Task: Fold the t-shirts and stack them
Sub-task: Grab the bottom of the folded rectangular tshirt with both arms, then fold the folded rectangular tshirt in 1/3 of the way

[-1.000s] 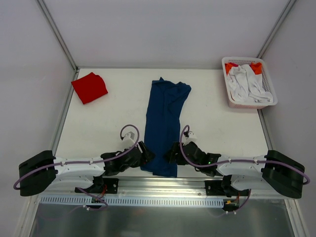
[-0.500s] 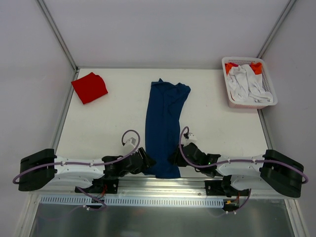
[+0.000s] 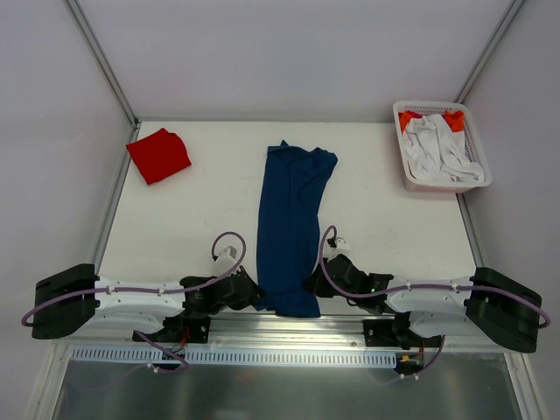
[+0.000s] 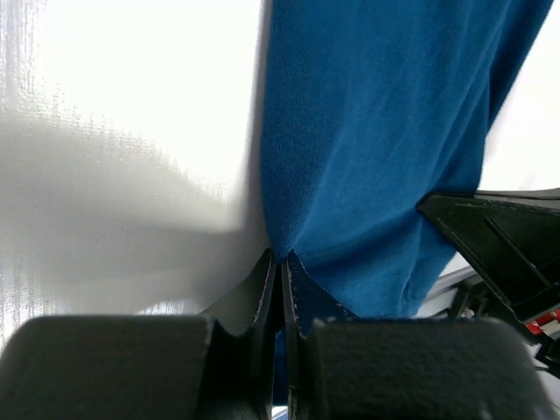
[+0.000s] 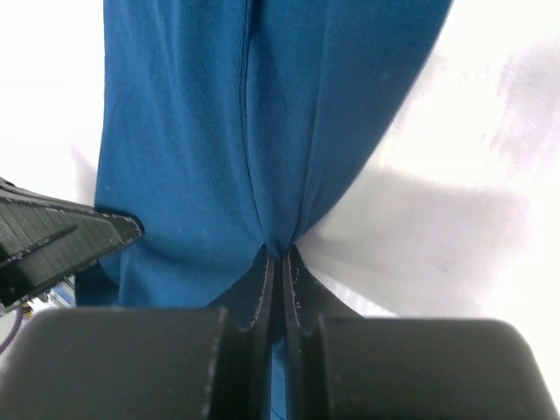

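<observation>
**Both grippers pinch the blue shirt**

My left gripper (image 3: 255, 296) is pressed shut on the left edge of the blue shirt (image 3: 291, 219), low in the middle of the top view. In the left wrist view, at the bottom middle, my two fingers (image 4: 266, 289) meet with a small fold of blue cloth caught between their tips.

My right gripper (image 3: 312, 284) is pressed shut on the right edge of the same shirt, just across from the left one. In the right wrist view its fingers (image 5: 297, 289) also meet at the bottom middle, and the cloth bunches up into a little peak where they pinch it.

The blue shirt is folded into a long strip. It lies on the white table (image 3: 192, 219) and runs from the bottom middle of the top view up to the upper middle. Both grippers hold it at its lower end.

The red shirt (image 3: 159, 155) lies folded in the upper left of the top view, well apart from the blue one.

A white basket (image 3: 442, 187) stands in the upper right. It has white cloth (image 3: 437, 149) and some orange cloth (image 3: 454, 118) in it.
</observation>
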Controlling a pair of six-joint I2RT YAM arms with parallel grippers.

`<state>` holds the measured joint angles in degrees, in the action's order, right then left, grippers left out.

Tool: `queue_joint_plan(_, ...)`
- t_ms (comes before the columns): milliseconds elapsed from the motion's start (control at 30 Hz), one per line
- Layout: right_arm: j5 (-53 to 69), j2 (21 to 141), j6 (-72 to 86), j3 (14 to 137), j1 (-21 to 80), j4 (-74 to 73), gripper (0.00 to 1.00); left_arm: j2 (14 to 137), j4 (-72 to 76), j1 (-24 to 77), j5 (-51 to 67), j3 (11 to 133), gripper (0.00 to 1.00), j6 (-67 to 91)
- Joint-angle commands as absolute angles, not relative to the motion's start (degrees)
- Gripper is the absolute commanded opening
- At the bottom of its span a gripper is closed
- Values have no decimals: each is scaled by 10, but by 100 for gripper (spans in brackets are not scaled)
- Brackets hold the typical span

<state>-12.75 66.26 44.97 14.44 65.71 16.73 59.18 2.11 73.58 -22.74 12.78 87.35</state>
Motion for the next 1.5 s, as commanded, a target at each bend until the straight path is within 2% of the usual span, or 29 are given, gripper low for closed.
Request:
queue_joint_plan(0, -134, 629, 435, 162, 657, 95, 0, 613, -94, 743, -246, 141, 0, 830)
queue_joint_plan(167, -160, 555, 399, 206, 657, 3, 0, 609, -130, 737, -267, 199, 0, 777)
queue_joint_plan(367, -179, 532, 361, 262, 653, -60, 0, 589, -151, 704, -287, 280, 0, 696)
queue_joint_plan(600, -164, 566, 317, 310, 622, -64, 0, 598, -151, 643, -285, 346, 0, 611)
queue_joint_plan(1133, -72, 656, 197, 410, 454, -64, 0, 699, -107, 511, -243, 480, 0, 453)
queue_joint_plan(1467, 5, 773, 146, 494, 360, -48, 0, 776, -64, 432, -185, 527, 0, 393)
